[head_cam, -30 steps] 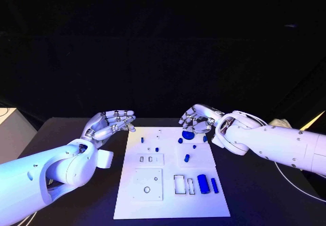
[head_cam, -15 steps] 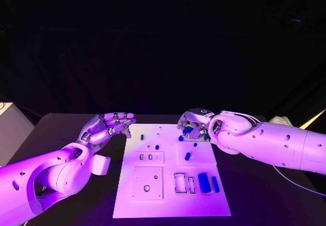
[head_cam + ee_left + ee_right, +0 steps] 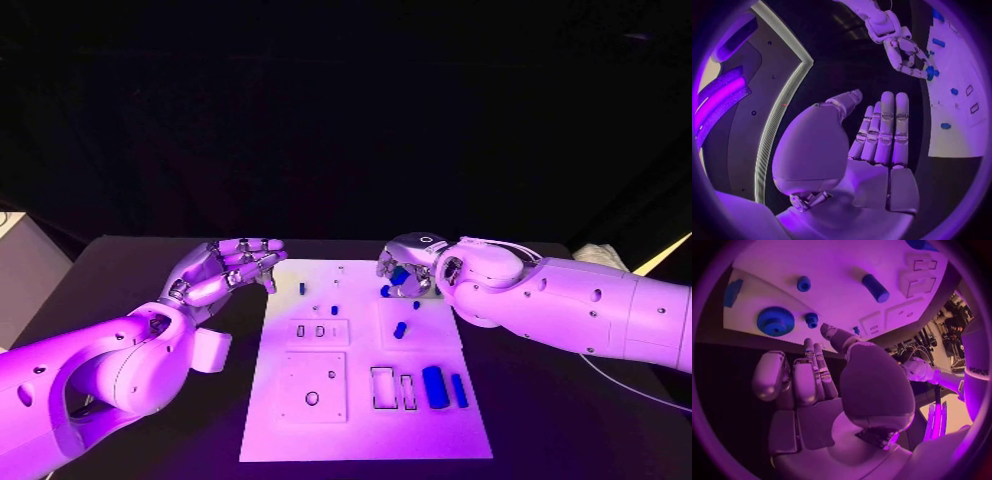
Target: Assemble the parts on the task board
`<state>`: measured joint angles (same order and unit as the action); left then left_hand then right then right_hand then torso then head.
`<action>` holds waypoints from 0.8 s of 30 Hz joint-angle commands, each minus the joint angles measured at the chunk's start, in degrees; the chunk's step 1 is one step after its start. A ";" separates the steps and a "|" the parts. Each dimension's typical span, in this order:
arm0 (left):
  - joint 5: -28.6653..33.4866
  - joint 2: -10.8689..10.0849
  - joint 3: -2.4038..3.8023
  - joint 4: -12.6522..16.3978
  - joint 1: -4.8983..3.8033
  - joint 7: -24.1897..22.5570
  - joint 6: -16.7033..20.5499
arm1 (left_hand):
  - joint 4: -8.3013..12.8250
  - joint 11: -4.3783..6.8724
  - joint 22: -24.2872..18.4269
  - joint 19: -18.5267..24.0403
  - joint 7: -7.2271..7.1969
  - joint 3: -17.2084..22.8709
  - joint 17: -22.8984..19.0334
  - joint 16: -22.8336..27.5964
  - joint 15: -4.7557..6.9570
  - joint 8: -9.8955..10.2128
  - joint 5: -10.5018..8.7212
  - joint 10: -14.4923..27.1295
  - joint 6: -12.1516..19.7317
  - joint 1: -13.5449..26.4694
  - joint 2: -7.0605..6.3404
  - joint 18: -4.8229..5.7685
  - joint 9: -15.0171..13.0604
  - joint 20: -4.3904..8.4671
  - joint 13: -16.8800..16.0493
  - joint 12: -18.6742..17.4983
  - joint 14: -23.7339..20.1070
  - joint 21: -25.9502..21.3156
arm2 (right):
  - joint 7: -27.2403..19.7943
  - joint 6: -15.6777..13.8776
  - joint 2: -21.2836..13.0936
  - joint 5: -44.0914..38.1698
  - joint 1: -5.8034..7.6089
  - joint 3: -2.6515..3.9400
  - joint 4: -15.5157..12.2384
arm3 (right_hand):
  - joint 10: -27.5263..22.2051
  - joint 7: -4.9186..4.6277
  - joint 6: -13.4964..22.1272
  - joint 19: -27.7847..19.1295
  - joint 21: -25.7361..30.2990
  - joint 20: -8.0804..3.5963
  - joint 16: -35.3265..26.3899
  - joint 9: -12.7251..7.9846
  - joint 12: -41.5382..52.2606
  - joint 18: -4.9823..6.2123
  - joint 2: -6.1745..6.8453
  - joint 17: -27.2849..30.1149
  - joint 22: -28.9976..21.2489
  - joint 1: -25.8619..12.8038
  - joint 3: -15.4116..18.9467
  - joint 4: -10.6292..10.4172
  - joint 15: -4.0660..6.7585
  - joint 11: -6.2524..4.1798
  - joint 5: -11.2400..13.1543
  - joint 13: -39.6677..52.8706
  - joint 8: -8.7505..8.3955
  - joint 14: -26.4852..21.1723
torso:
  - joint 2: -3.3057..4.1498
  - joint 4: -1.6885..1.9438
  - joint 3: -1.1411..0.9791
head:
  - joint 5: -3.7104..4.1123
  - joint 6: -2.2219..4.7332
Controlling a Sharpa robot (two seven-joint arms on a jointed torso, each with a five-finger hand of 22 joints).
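The right hand (image 3: 408, 268) hangs over the far right corner of the task board (image 3: 364, 440), at about one o'clock from the board's centre, its fingers (image 3: 811, 371) curled toward the palm and nothing held between them in the right wrist view; its fingertips are close above a blue gear-shaped part (image 3: 776, 321), and whether they touch it cannot be told. Just beside the gear stand two small blue pegs (image 3: 811, 319), and a blue cylinder (image 3: 875, 288) lies farther in on the white plate. The left hand (image 3: 227, 268) is raised off the board's far left corner, at about eleven o'clock from the centre, palm sideways with fingers (image 3: 882, 130) extended side by side and slightly bent, holding nothing. Between the two hands, along the far end of the board, small blue parts are scattered: one peg (image 3: 302, 289) near the left edge and another (image 3: 333, 310) closer to the middle. Toward the near right of the board, at about five o'clock, a thick blue cylinder (image 3: 433, 387) and a thinner blue bar (image 3: 457, 390) lie side by side next to rectangular slots (image 3: 382, 389). The board rests on the black bench (image 3: 548, 400).
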<state>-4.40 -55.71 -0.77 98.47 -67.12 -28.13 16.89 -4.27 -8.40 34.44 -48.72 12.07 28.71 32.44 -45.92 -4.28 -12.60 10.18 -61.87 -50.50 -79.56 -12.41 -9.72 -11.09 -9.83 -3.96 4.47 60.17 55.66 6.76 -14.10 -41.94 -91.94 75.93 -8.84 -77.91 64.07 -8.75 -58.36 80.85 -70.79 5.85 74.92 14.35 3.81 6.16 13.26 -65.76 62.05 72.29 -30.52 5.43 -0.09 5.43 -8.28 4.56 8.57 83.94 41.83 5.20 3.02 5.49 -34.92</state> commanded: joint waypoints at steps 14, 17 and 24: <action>-0.28 -0.33 0.08 0.02 -0.44 0.54 -1.32 | -0.04 -0.07 0.15 0.32 0.11 0.50 0.11 -0.42 0.10 -0.03 -0.32 -0.17 0.04 0.58 -0.01 -0.75 -0.08 -0.04 -0.08 -0.27 -0.28 0.38 | 1.08 1.64 0.67 -1.98 -0.71 -0.05 1.12 | 0.17 0.24 -1.19 0.41 -1.29 0.15 1.16 0.69 1.08 -1.26 -1.51 -0.33 1.61 0.73 -1.11 -1.20 -0.27 -0.07 -0.45 0.22 0.37 2.12 | 0.29 0.10 0.15 | -0.07 -0.12; -0.28 -0.40 0.08 0.03 -0.48 0.63 -1.39 | -0.06 -0.09 0.21 0.35 0.13 0.55 0.12 -0.48 0.08 -0.03 -0.31 -0.16 0.04 0.63 0.06 -0.74 -0.09 -0.05 -0.08 -0.27 -0.33 0.48 | 1.13 1.97 0.78 -1.98 -0.74 -0.05 1.30 | 0.43 0.38 -1.66 0.36 -1.40 0.15 1.36 0.91 1.25 -1.25 -1.82 -0.43 1.77 0.54 -1.46 -1.60 -0.22 -0.16 -0.23 0.23 0.64 2.10 | 0.34 0.15 0.14 | -0.02 -0.12; -0.28 -0.49 0.07 0.13 -0.54 0.78 -1.68 | -0.09 -0.10 0.27 0.39 0.15 0.59 0.13 -0.54 0.06 -0.04 -0.31 -0.16 0.03 0.68 0.11 -0.74 -0.10 -0.06 -0.08 -0.27 -0.36 0.57 | 1.20 2.38 1.10 -1.84 -0.81 -0.05 1.81 | 0.67 0.46 -2.23 0.35 -1.67 0.11 1.59 1.22 1.38 -1.28 -2.29 -0.48 2.15 0.50 -2.12 -2.04 -0.13 -0.25 0.15 0.20 0.98 2.05 | 0.44 0.29 0.20 | 0.02 -0.14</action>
<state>-4.43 -56.21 -0.75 98.43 -67.52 -27.30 16.51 -4.27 -8.40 34.66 -48.73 12.07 29.02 32.48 -46.15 -4.21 -12.60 10.18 -61.86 -50.49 -79.57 -12.41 -9.71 -11.13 -9.84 -3.96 4.47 60.09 56.03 7.75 -13.04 -40.97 -93.02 75.16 -8.88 -76.22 64.29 -8.27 -60.11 80.84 -72.23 5.85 76.15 15.52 4.86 5.52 11.46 -66.14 64.11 73.00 -32.26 3.38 -0.09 5.22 -8.32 4.71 9.42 83.94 42.20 5.42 3.18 5.49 -35.03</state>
